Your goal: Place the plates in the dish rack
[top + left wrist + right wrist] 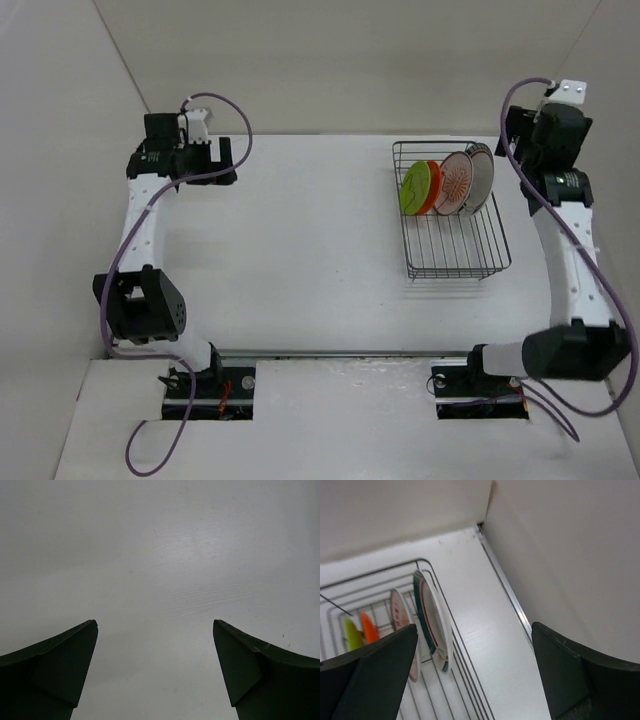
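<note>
four plates (447, 182) on edge in dish rack (455, 255), just beside right gripper (475, 626), jaws spread wide. left gripper (155, 622) likewise, well apart.

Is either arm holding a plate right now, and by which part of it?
Nothing is held. The left fingers and right fingers are open and empty; four small round plates stand in the dark wire dish rack.

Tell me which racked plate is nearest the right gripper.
The white plate with the green-and-red rim, last at the row's right end; the sunburst plate, orange plate and lime-green plate stand further left.
</note>
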`<action>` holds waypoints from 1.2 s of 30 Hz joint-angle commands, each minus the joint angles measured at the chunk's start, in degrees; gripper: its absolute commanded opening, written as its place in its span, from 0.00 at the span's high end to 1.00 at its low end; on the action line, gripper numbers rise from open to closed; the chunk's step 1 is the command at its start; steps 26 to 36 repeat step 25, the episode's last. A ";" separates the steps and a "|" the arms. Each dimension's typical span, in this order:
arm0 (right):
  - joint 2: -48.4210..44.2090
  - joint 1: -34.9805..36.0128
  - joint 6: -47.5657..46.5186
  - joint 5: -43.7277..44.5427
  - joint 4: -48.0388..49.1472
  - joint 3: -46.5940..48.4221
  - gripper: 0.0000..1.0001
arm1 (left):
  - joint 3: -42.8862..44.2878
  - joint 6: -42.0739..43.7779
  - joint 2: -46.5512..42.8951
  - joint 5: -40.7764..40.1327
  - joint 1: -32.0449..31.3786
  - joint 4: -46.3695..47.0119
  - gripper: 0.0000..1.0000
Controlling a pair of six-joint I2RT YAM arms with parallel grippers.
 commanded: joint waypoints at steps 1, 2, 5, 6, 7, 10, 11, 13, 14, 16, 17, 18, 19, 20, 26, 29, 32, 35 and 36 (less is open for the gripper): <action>-9.74 2.55 3.56 -0.84 -3.81 2.83 0.00 | 6.93 -1.29 -7.47 -7.38 0.14 -0.77 0.00; -11.32 3.08 3.56 -2.26 -4.51 2.82 0.00 | 9.37 -1.29 -8.17 -8.27 0.14 -1.66 0.00; -16.95 5.71 4.87 -7.18 -7.77 1.42 0.00 | 10.98 -1.81 -12.56 -11.88 0.14 -3.07 0.00; -18.35 6.68 4.88 -7.19 -8.90 1.41 0.00 | 10.29 -2.51 -14.06 -12.49 0.14 -3.07 0.00; -21.50 7.64 5.40 -7.19 -8.92 -0.07 0.00 | 9.76 -2.52 -17.29 -13.11 0.14 -3.07 0.00; -28.70 10.81 5.40 -7.19 -8.92 -3.49 0.00 | 8.43 -2.52 -21.79 -16.10 0.14 -3.07 0.00; -30.22 10.82 5.40 -7.19 -9.44 -4.03 0.00 | 8.43 -1.91 -24.24 -16.71 0.14 -4.03 0.00; -32.86 11.52 5.93 -7.81 -10.05 -4.56 0.00 | 8.96 -1.90 -26.19 -16.72 0.14 -5.44 0.00; -34.96 11.52 5.93 -7.81 -10.06 -4.56 0.00 | 8.96 -1.90 -28.03 -16.72 0.14 -6.92 0.00; -36.64 11.52 5.93 -9.04 -10.06 -5.27 0.00 | 8.96 -1.90 -29.62 -16.72 0.14 -7.56 0.00; -37.26 11.52 5.93 -9.04 -10.58 -5.27 0.00 | 8.44 -1.90 -30.41 -16.72 0.14 -8.25 0.00; -38.05 11.52 5.93 -9.04 -10.59 -5.27 0.00 | 8.43 -1.90 -31.90 -16.72 0.14 -8.26 0.00; -38.06 11.52 5.93 -9.04 -10.59 -5.27 0.00 | 7.04 -2.51 -32.52 -16.72 0.14 -8.87 0.00; -38.06 11.52 5.93 -9.04 -11.11 -5.27 0.00 | 6.50 -2.52 -33.14 -16.72 0.14 -8.87 0.00; -38.06 11.52 5.93 -9.04 -11.11 -5.27 0.00 | 4.92 -3.22 -35.60 -16.10 0.14 -8.87 0.00; -38.06 11.52 5.93 -9.04 -11.11 -5.27 0.00 | 4.92 -3.22 -35.60 -16.10 0.14 -8.87 0.00; -38.06 11.52 5.93 -9.04 -11.11 -5.27 0.00 | 4.92 -3.22 -35.60 -16.10 0.14 -8.87 0.00; -38.06 11.52 5.93 -9.04 -11.11 -5.27 0.00 | 4.92 -3.22 -35.60 -16.10 0.14 -8.87 0.00; -38.06 11.52 5.93 -9.04 -11.11 -5.27 0.00 | 4.92 -3.22 -35.60 -16.10 0.14 -8.87 0.00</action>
